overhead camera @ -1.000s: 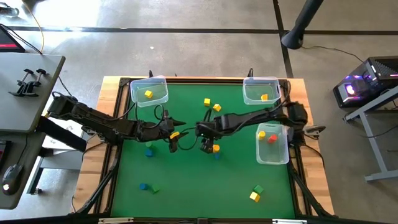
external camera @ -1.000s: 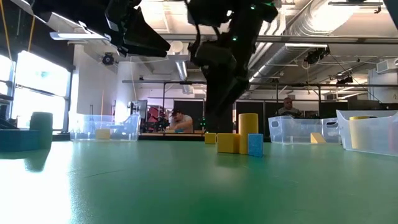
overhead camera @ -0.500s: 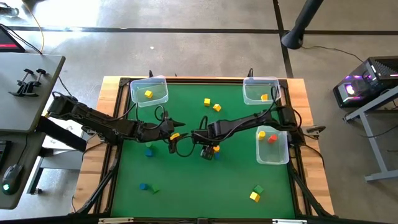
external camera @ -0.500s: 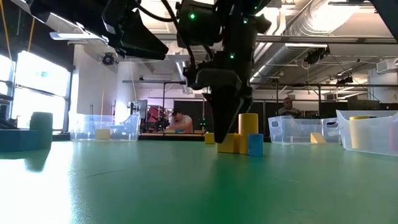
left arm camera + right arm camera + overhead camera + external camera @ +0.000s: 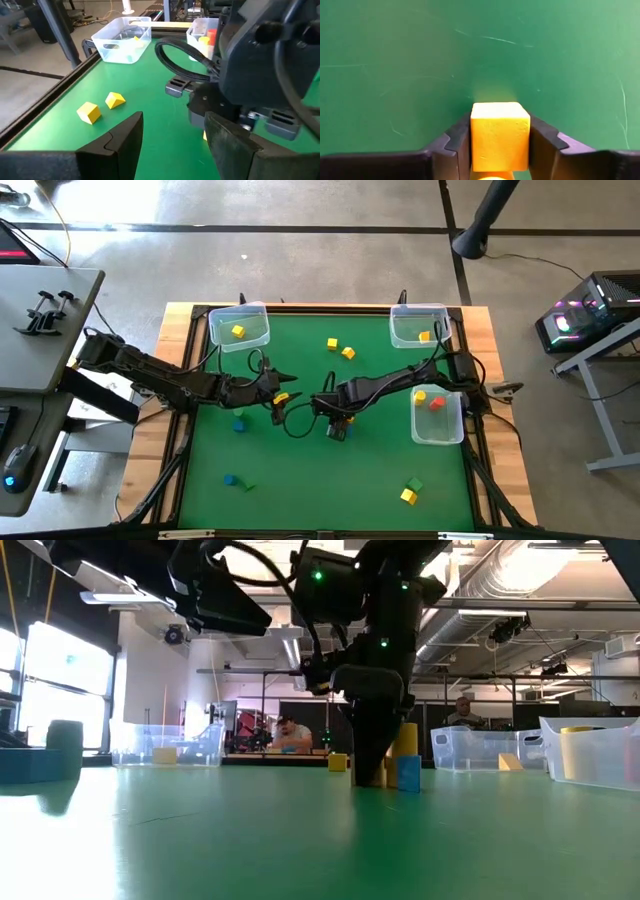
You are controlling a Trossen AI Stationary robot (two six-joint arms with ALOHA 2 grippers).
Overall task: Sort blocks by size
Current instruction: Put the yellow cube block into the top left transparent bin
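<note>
My right gripper (image 5: pixel 338 420) is down at the green table's middle, shut on a small yellow block (image 5: pixel 500 134) that stands on the mat. In the low view the gripper (image 5: pixel 372 765) hides most of that block. A blue block (image 5: pixel 408 772) stands right beside it. My left gripper (image 5: pixel 280 394) hovers left of it, raised above the mat, open and empty (image 5: pixel 175 137). Two yellow blocks (image 5: pixel 340 348) lie toward the far edge. More blocks lie near the front left (image 5: pixel 232 479) and front right (image 5: pixel 411 490). My right gripper pinches the yellow block by two opposite sides (image 5: pixel 476 135) between its two fingers. The fingers come from above, pointing down. The block sits upright with its bottom on the mat.
Clear bins stand at the far left (image 5: pixel 240 328), far right (image 5: pixel 420 326) and right edge (image 5: pixel 438 412), each holding blocks. A blue and a green block (image 5: pixel 240 420) lie under the left arm. The raised table rim (image 5: pixel 300 307) runs around the mat.
My right gripper has come down to the mat and a little toward the table's near edge, ending over the yellow block beside the blue one, with its fingers on either side of it. The block has stayed in place.
</note>
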